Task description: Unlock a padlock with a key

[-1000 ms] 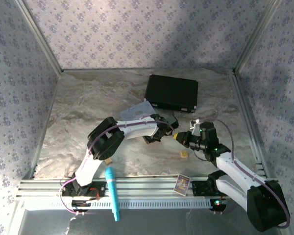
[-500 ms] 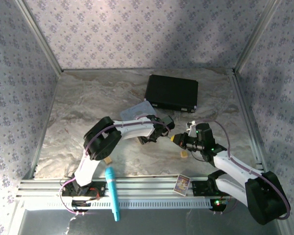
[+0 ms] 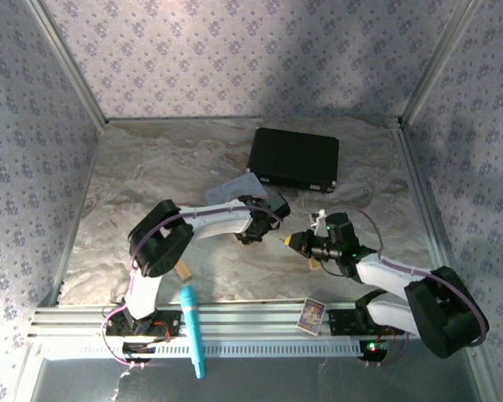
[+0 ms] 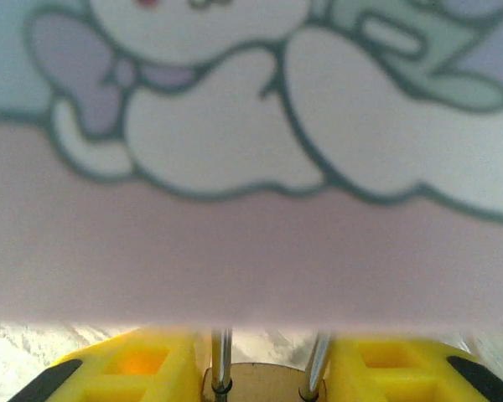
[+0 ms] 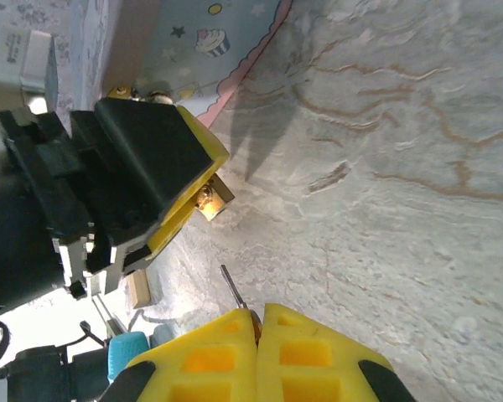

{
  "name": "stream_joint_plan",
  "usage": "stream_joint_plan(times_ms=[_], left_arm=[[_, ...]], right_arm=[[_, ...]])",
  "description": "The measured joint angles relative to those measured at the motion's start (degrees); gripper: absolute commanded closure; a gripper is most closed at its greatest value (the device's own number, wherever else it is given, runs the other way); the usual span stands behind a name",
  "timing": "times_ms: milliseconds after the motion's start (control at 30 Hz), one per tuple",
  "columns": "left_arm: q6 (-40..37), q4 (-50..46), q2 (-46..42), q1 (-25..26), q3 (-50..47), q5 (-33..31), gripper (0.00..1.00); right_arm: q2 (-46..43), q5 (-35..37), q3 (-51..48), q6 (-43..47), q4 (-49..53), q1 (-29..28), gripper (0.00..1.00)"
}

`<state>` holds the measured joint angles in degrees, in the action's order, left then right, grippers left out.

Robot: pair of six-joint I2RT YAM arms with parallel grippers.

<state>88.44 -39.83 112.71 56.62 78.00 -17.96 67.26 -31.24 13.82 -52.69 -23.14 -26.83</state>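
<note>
- The right gripper (image 5: 256, 325) has its yellow fingers pressed flat together on the key (image 5: 231, 289), a thin pale silvery metal sliver whose shaft sticks out past the tips.
- The left gripper (image 4: 264, 373) holds the padlock (image 5: 211, 199), a very small brass-coloured body with a thin silver U-shaped shackle. Its yellow fingers sit narrow against either side of the body, and the grip looks firm, though the close, blurred wrist view leaves some doubt.
- In the right wrist view the padlock lies up and to the left of the key's tip, near but apart, above the marbled grey table (image 5: 402, 167).
- The key's long axis slants up-left, roughly toward the padlock's exposed brass end, yet appears aimed a little to one side.
- The shackle's two legs rise toward the pastel tin with a cartoon bunny (image 4: 251, 243), which stands just behind the left gripper.
- Judging from this, the right arm must make the closing move, lining the shaft up with the keyhole.
</note>
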Motion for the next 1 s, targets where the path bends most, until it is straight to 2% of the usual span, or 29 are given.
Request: stream_joint_plan(times_ms=[167,433,667,1000], left_arm=[[2.7,5.4,-4.3,-1.9,-5.0,5.6,0.65],[9.8,11.2,-6.9,-3.4,-9.8,9.2,0.67],[13.6,14.4,-7.6,-3.4,-11.0,9.2,0.68],[14.7,14.7,-7.7,-3.5,-11.0,9.2,0.69]], right_arm=[[6.0,1.0,0.1,-1.9,-6.6,-3.8,1.00],[12.2,3.4,1.0,-4.4,-16.2,-6.8,1.00],[16.4,4.6,1.5,-5.2,-20.1,-7.8,1.00],[19.6,5.4,2.7,-5.2,-21.9,-8.6,1.00]])
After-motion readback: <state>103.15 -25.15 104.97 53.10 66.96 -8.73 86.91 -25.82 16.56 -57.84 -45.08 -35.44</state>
